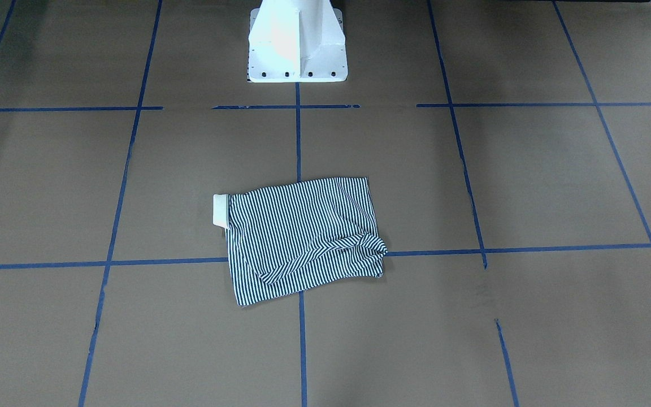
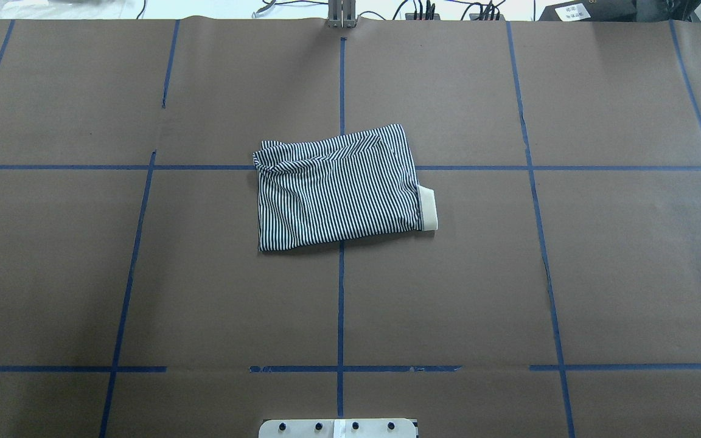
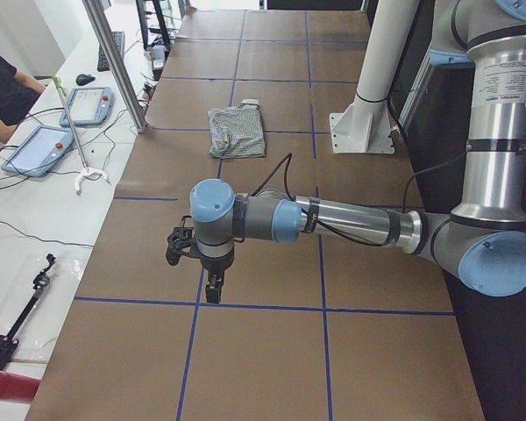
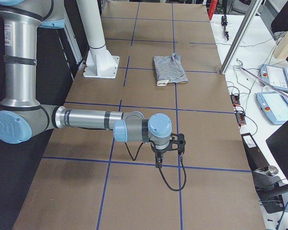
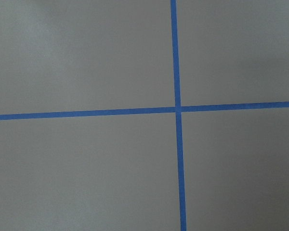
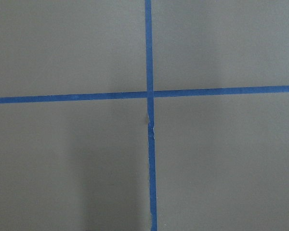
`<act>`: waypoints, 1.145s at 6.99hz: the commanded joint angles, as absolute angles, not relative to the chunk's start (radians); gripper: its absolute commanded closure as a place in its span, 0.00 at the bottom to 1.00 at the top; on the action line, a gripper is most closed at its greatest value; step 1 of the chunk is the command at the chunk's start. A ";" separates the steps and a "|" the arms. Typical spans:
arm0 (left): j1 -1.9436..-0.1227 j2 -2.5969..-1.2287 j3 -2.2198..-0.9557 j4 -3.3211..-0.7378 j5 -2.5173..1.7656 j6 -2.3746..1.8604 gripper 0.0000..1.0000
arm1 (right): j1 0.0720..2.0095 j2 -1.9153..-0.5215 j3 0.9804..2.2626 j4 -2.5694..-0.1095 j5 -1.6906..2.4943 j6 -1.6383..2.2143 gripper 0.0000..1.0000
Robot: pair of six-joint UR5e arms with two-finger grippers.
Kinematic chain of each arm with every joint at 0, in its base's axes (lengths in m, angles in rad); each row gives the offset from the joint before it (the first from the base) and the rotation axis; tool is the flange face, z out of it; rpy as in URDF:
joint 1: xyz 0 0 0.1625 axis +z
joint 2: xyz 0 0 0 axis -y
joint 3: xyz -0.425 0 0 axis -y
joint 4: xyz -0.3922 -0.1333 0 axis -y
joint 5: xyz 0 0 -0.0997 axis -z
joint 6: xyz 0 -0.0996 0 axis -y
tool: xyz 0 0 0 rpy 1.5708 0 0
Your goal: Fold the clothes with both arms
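Overhead exterior view: the striped polo shirt (image 2: 338,188) lies folded into a rough rectangle near the middle of the counter (image 2: 618,274). It straddles the centre line of blue tape (image 2: 341,304) and one cross line.
Collar: the cream collar (image 2: 428,208) sticks out from the fold's edge on the robot's right. The front-facing view shows it on the opposite side of the picture (image 1: 221,210).
Fabric: most of the top layer is smooth. The far corner on the robot's left is bunched and wrinkled, with a loose flap turned over.
Left arm: in the exterior left view the left arm (image 3: 351,221) reaches out over the counter toward the end on the robot's left, well apart from the shirt.
Left claw: the left claw (image 3: 212,294) points down from well above the counter. It shows only from the side, so whether it is released or clenched cannot be told.
Left wrist view: bare brown counter and one crossing of tape lines.
Right arm: in the exterior right view the right arm (image 4: 86,119) stretches toward the opposite end, also well apart from the shirt.
Right claw: the right claw (image 4: 159,163) hangs downward well above the counter with a black cable (image 4: 175,184) looping beside it. Its state cannot be told either.
Right wrist view: brown surface and a tape crossing.
Pedestal base: the white pedestal base (image 1: 297,39) stands on the centre line at the robot's edge of the counter, apart from the shirt.
Side counter: a white side counter (image 3: 35,219) carries two handheld tablets (image 3: 37,149), and a person's dark sleeve (image 3: 4,88) shows beside them.
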State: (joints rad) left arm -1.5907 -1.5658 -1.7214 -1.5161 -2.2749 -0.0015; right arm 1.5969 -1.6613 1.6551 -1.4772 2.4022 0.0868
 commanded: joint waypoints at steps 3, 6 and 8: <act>-1.591 -1.569 -1.721 -1.516 -2.275 -0.002 0.00 | 1.597 -1.663 1.657 -1.477 2.404 0.084 0.00; -1.591 -1.569 -1.720 -1.516 -2.275 -0.002 0.00 | 1.598 -1.663 1.658 -1.477 2.407 0.084 0.00; -1.591 -1.569 -1.721 -1.516 -2.275 -0.002 0.00 | 1.598 -1.663 1.683 -1.477 2.427 0.083 0.00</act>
